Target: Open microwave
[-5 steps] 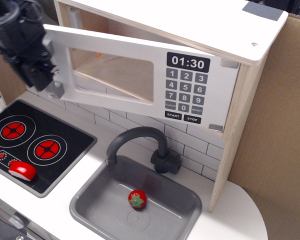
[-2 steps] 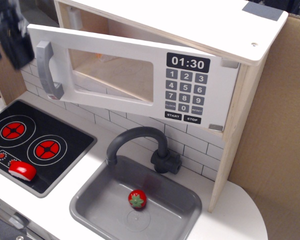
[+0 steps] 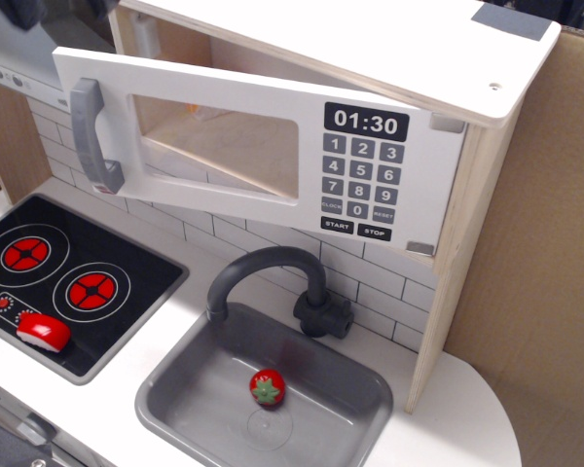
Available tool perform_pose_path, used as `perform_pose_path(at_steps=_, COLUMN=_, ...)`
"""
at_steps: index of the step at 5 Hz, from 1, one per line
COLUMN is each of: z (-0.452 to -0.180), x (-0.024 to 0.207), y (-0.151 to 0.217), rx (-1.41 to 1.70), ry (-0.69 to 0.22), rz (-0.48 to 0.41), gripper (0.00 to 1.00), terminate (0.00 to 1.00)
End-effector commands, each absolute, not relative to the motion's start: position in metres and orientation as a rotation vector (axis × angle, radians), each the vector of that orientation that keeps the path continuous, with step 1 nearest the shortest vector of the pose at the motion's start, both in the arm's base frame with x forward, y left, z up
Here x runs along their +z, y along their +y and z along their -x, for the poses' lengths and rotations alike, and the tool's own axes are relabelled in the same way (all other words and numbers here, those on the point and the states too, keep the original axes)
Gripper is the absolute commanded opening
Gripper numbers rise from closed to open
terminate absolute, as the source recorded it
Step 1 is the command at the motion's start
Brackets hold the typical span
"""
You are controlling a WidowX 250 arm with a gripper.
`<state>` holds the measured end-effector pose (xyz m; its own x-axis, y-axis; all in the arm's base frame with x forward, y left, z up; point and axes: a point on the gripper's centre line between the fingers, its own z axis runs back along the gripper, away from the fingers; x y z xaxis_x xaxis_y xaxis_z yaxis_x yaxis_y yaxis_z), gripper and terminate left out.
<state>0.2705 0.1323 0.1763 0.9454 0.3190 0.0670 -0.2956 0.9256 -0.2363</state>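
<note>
White toy kitchen, cardboard wall to the right; my arm has pulled up almost out of view since a second ago, only the dark fingertips left at the top-left corner, and the fingers stand wide open. They were at the grey handle [image 3: 92, 136] then, which now hangs free. The microwave [image 3: 273, 146] door stands swung out above the sink [image 3: 175, 384] and stove [image 3: 136, 263]; I judge it only partly open.

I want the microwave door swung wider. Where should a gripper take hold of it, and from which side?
Grip the grey curved handle at the microwave door's left edge, coming from the front. It stands upright and bows off the panel, leaving room for fingers, and lies farthest from the hinges on the right.
</note>
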Motion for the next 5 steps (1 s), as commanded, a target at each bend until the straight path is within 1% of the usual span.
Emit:
perform_pose_path(at_steps=1, z=-0.297, x=0.167, y=0.148, rx=0.332, ry=-0.194, rz=0.062, gripper=1.00, terminate=0.00)
perform_pose_path(at_steps=2, z=-0.312, x=0.153, y=0.162, rx=0.405, ry=-0.194, rz=0.055, gripper=1.00, terminate=0.00)
perform_pose_path(at_steps=3, z=-0.319, x=0.142, y=0.169, rx=0.439, ry=-0.185, rz=0.025, gripper=1.00, terminate=0.00)
perform_pose_path(at_steps=4, z=-0.310, x=0.128, y=0.164, rx=0.366, ry=-0.175, rz=-0.028, gripper=1.00, terminate=0.00)
perform_pose_path(at_steps=5, z=-0.286, x=0.114, y=0.149, rx=0.263, ry=-0.102, rz=-0.023, gripper=1.00, terminate=0.00)
